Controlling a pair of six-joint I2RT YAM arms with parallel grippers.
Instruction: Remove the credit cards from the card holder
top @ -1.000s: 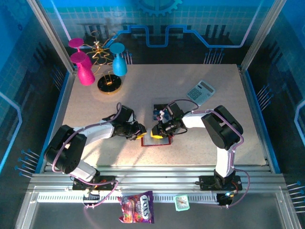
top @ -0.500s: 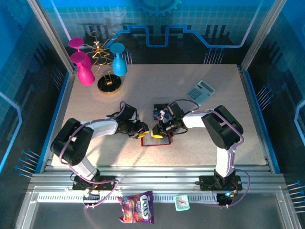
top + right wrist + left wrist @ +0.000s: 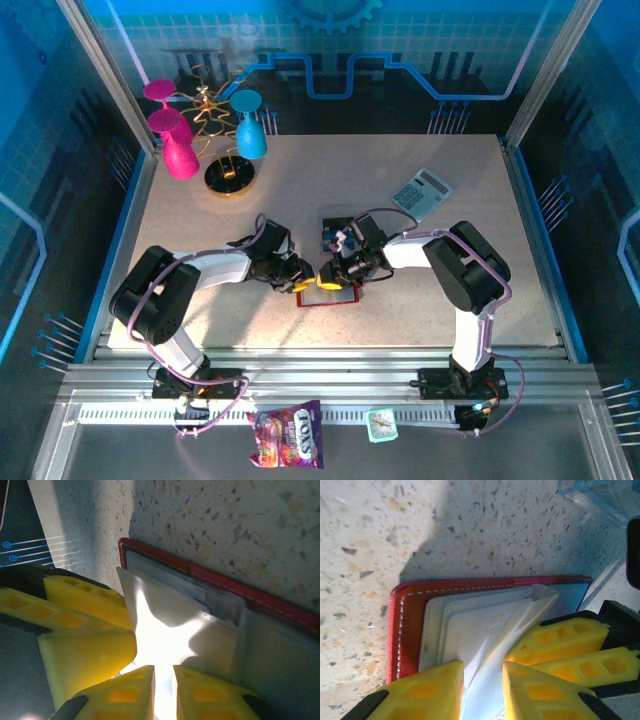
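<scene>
The red card holder (image 3: 338, 295) lies open on the table between my two grippers. In the left wrist view its red edge (image 3: 407, 625) frames pale grey pockets, and a whitish credit card (image 3: 475, 632) with a chip sits in a pocket. A pale inner leaf rises from the pockets and fills the gap of my left gripper (image 3: 482, 690), which is still part open around it. My right gripper (image 3: 164, 692) pinches the same white leaf from the other side, jaws nearly together, above the card holder's red rim (image 3: 225, 582). In the top view the left gripper (image 3: 303, 277) and right gripper (image 3: 325, 277) almost touch.
A grey calculator (image 3: 421, 192) lies at the back right. A flat dark-and-blue item (image 3: 333, 233) sits just behind the holder. Pink and blue goblets (image 3: 180, 150) and a gold stand (image 3: 230, 177) occupy the back left corner.
My left arm has swung a little to the right, bringing its gripper closer to the holder and the right gripper. The right arm has barely moved.
</scene>
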